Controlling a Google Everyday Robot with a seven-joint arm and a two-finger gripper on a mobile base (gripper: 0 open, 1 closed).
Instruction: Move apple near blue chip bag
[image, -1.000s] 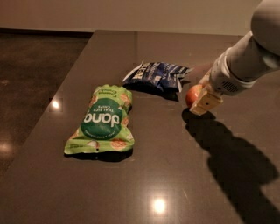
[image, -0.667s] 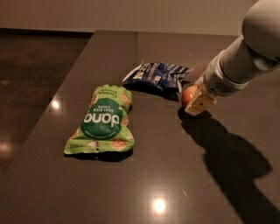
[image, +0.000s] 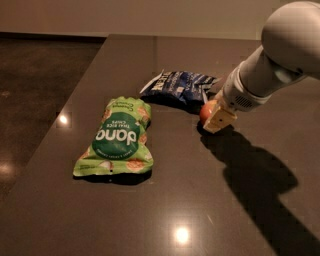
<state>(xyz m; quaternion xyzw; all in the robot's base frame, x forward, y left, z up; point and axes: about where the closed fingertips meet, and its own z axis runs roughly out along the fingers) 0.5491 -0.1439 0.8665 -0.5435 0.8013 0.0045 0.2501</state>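
The apple (image: 205, 111) is small and red-orange. It sits low at the table surface, just right of the blue chip bag (image: 179, 88), a crinkled navy bag with white lettering lying flat. My gripper (image: 213, 118) comes in from the upper right on a pale grey arm (image: 280, 55). It is opening at the apple, and a tan finger (image: 220, 119) covers the apple's right side. The apple is a short gap from the bag's right end.
A larger bright green chip bag (image: 119, 138) lies flat to the left of centre. The dark table (image: 150, 220) ends at a left edge running diagonally, with dark floor beyond. The arm casts a shadow to the lower right.
My gripper has moved left and slightly toward the front with the apple, bringing it closer to the blue chip bag. The bags have not moved.
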